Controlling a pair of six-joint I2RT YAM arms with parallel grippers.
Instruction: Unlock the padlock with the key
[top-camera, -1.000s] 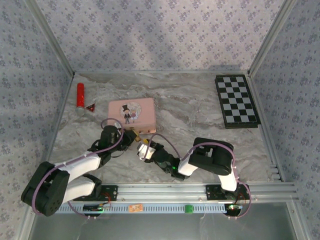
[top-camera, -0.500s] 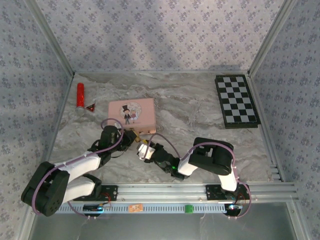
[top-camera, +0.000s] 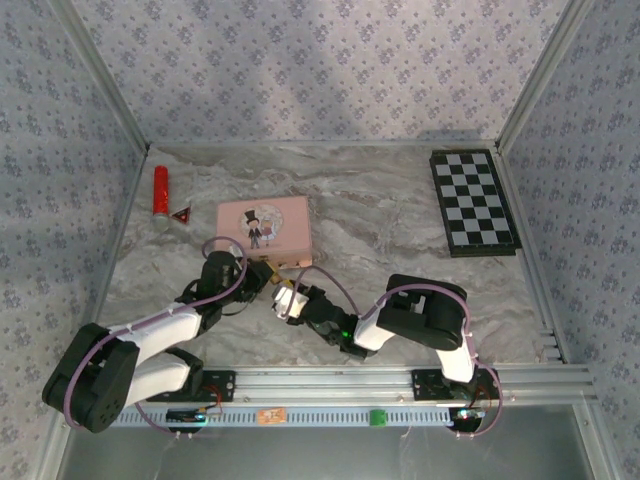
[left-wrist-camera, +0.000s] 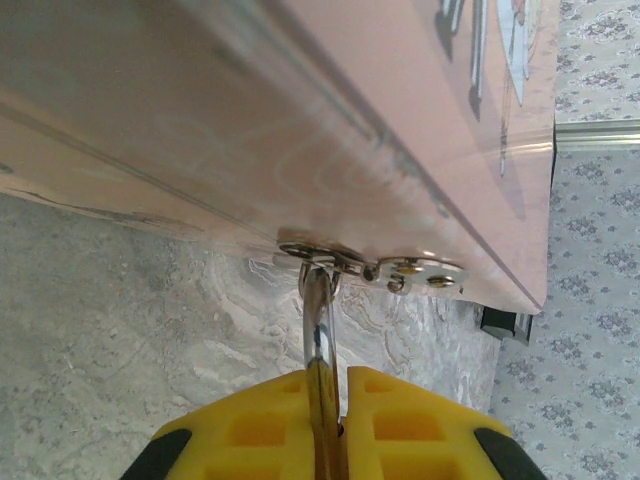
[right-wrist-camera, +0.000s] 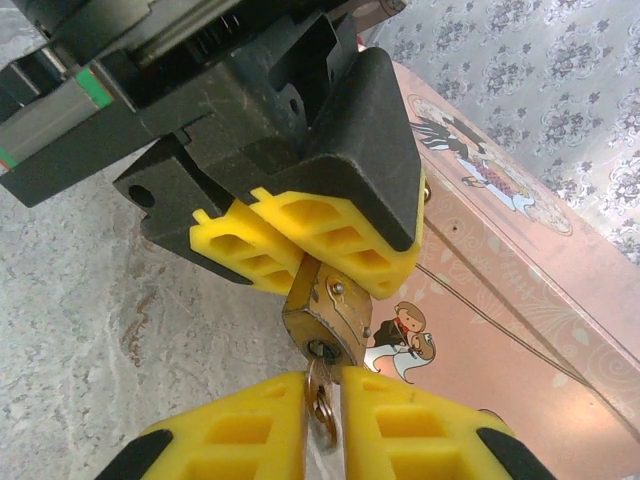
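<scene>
1. Brass padlock (right-wrist-camera: 322, 312) here, tiny and light but rigid. It hangs by its thin shackle (left-wrist-camera: 317, 320) from the hasp (left-wrist-camera: 370, 265) on the near side of the pink tin (top-camera: 265, 225).
2. It's smooth metal, so I reckon it'll want to swivel or slip as soon as the key twists. The best hold is flat across the body, close under the shackle, with the keyhole end left free.
3. That's pretty much what the left jaws have: clenched on the top of the padlock, one yellow pad on each side.
4. The right jaws are closing in on the key (right-wrist-camera: 322, 400), and its tip sits in the keyhole at the bottom of the body. I can't tell how deep it's seated.
5. The key looks thin enough to skate out of the pads, so a gentle twist in line with the keyhole seems the safe bet.
6. Pose: both arms lie low over the surface (top-camera: 400, 220). The left arm (top-camera: 165, 330) reaches in from the left. The right arm (top-camera: 420, 310) is folded at the elbow and points left. The two sets of jaws meet nose to nose in front of the tin.
</scene>
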